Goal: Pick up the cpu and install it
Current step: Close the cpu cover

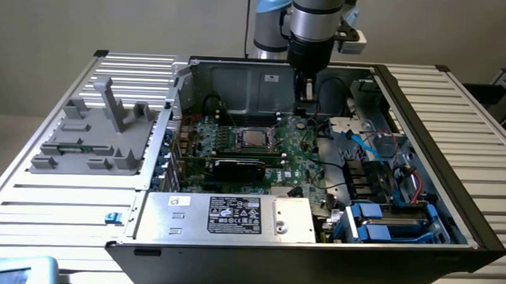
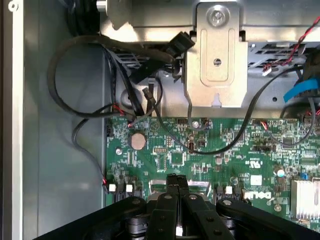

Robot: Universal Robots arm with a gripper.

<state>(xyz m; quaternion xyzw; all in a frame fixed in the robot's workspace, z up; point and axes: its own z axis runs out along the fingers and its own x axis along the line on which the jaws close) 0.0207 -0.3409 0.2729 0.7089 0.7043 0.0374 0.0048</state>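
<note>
The cpu [image 1: 253, 137], a small silver-grey square, lies flat in the socket frame on the green motherboard [image 1: 298, 172] inside the open computer case. My gripper [image 1: 305, 106] hangs behind it, toward the exterior view's right, over the board's rear edge near the case's back wall and apart from the cpu. In the wrist view the black fingers [image 2: 169, 192] are pressed together, so the gripper [image 2: 176, 179] is shut with nothing between them. Below them lie green circuit board, a round coin battery [image 2: 137, 141] and black cables.
A black graphics card with a fan [image 1: 239, 167] sits just in front of the cpu. The silver power supply box [image 1: 225, 215] fills the case's front. Blue drive bays [image 1: 393, 223] and loose cables stand at the exterior view's right. A grey plastic fixture [image 1: 101, 137] stands on the slatted table.
</note>
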